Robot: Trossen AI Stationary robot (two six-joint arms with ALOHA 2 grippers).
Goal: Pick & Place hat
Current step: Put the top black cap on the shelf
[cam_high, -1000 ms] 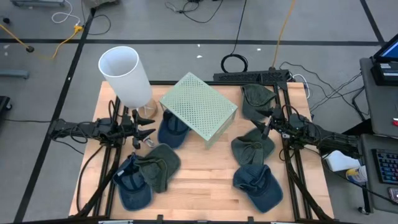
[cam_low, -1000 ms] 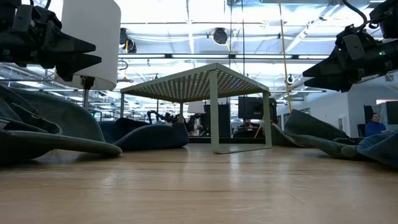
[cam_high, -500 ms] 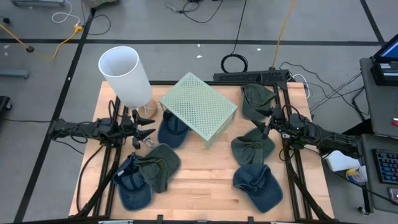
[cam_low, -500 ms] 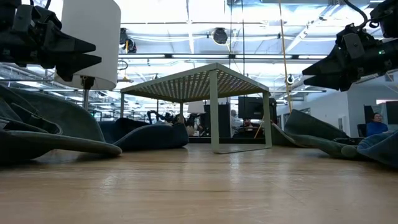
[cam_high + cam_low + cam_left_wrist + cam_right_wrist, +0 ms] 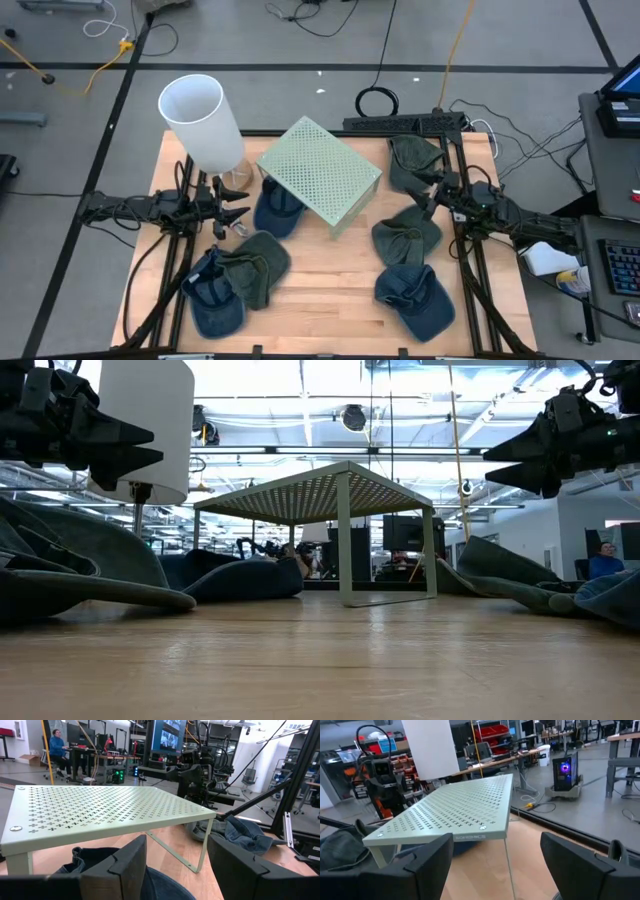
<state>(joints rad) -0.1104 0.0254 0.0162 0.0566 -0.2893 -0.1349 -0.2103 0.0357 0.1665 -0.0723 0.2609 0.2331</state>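
Soft denim-blue and olive-green fabric hats are scattered on the wooden table around a pale green perforated metal shelf. The left gripper is held above a blue hat, the right gripper above an olive hat; both sets of jaws are spread, empty.

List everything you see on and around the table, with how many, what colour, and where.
Blue hats: three; one beside the rack's left end, one front left, one front right.
Green hats: three; one front left overlapping a blue one, one back right, one mid right.
Perforated rack: one, pale green, table centre.
Cylinder: one, white, back left on a stand.
Table: one, light wood.
Person: one, blue top, seated in the room behind.
Left claw: open, empty, left side near the cylinder.
Right claw: open, empty, between the right green hats.
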